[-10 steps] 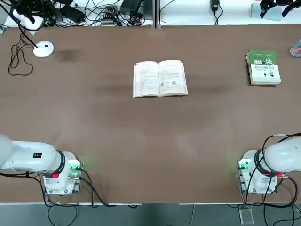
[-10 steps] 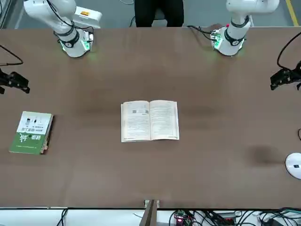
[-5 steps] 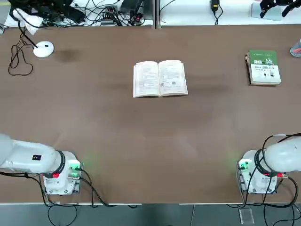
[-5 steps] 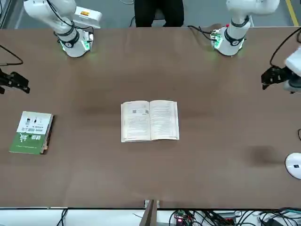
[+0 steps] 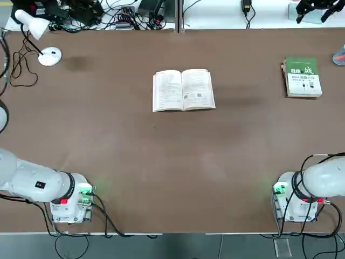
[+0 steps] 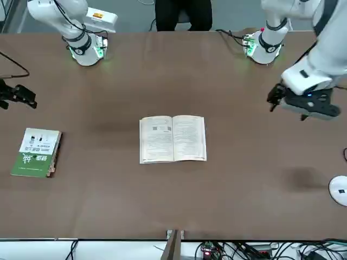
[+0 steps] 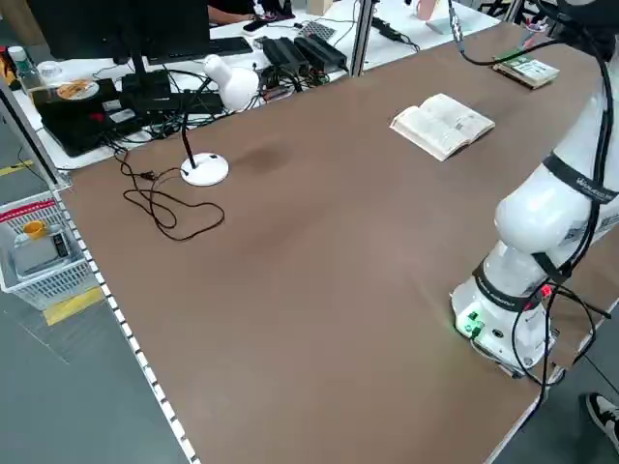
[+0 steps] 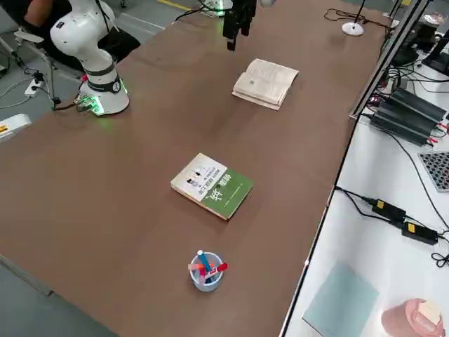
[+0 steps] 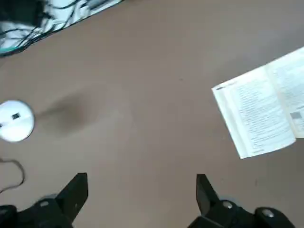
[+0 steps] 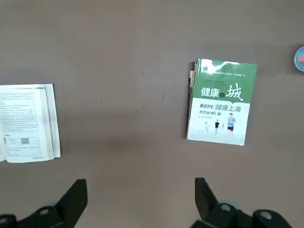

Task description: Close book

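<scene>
The book point(image 5: 183, 90) lies open on the table point(image 5: 161, 167), pages up, midway between the robot's two sides and toward the far edge; its spine points away from the robot, with a printed page spread flat on either side.

The left gripper point(image 9: 142, 176) is up over the left side of the table, well apart from the book; its hand is released, the two fingers spread wide with nothing between them; in the front view the left arm point(image 6: 320, 70) reaches in from the right.

The right gripper point(image 10: 141, 180) hangs over the right side of the table; it too is released, fingers wide apart and holding nothing.

The green book point(image 5: 303, 77) lies closed on the right, well apart from the open one; a cup point(image 8: 206, 272) of pens stands beyond it, near the right edge; on the far left sits a round white base point(image 5: 49, 56), a loose cable point(image 5: 22, 67) coiled near it; a person point(image 6: 183, 13) in dark trousers is behind the table, between the arms.
</scene>
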